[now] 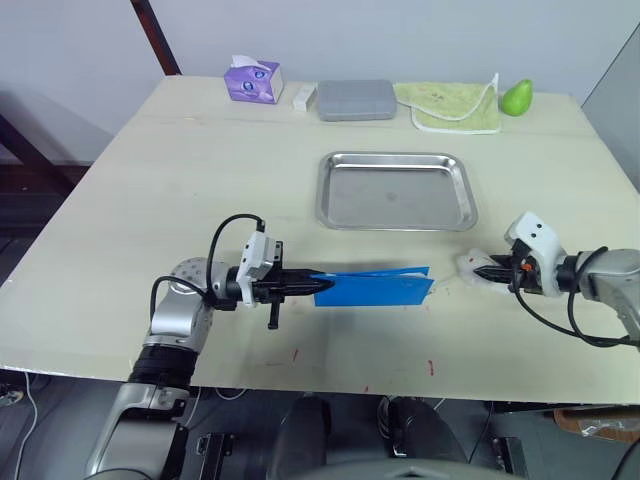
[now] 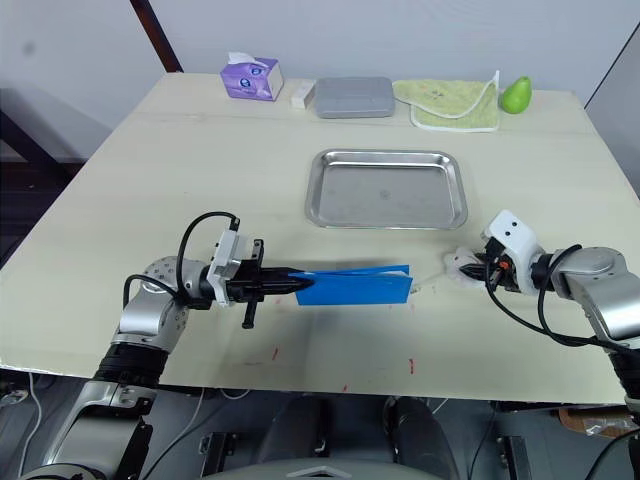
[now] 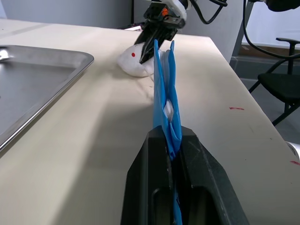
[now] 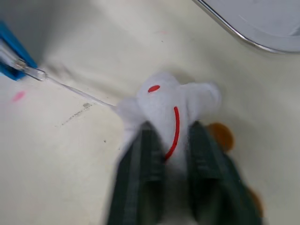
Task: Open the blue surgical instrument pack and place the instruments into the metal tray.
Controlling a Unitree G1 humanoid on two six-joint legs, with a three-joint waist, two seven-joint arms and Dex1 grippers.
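The blue surgical instrument pack (image 1: 375,288) stands on edge just above the table, in front of the metal tray (image 1: 395,190). My left gripper (image 1: 308,287) is shut on its left end; in the left wrist view the pack (image 3: 165,84) rises from between the closed fingers (image 3: 154,154). To the pack's right, my right gripper (image 1: 483,270) is shut on a crumpled white wad with red marks (image 4: 168,101). A thin clear strand runs from the wad to the pack's right corner (image 4: 11,56). The tray is empty. The instruments are hidden.
Along the table's far edge stand a purple tissue box (image 1: 253,80), a small white item (image 1: 303,95), a grey rounded case (image 1: 356,100), a pale green cloth (image 1: 450,105) and a green pear (image 1: 516,97). The table's front edge runs close below both grippers.
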